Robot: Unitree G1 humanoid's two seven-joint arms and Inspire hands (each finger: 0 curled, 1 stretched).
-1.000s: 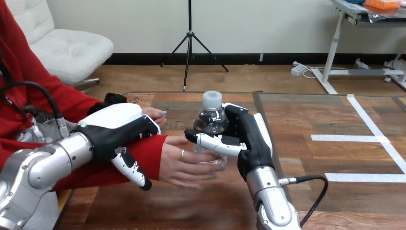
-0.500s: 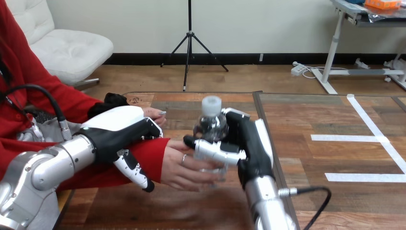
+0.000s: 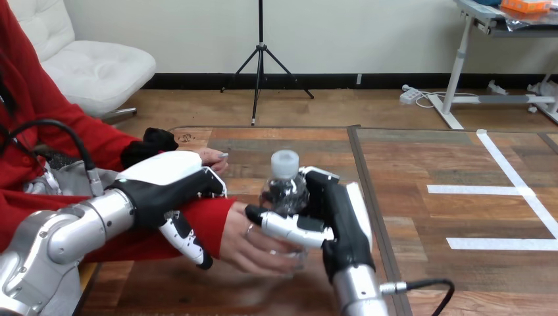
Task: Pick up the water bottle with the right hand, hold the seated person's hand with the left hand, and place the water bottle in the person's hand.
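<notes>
Handover at the table: a clear water bottle (image 3: 284, 192) with a white cap stands nearly upright above the wooden table (image 3: 421, 164). The robot's right hand (image 3: 332, 217) clasps it, and its base is cupped in the person's hand (image 3: 253, 242). The robot's left hand (image 3: 164, 181) curls over the person's red-sleeved wrist.

Open table (image 3: 460, 164) R of bottle (image 3: 284, 189)

No readable text, numbers or signs anywhere. The water bottle (image 3: 283, 192) is clear plastic with a white cap, and I can't make out any print on it. Nothing legible on the worktop (image 3: 460, 217) either, just plain white tape strips.
</notes>
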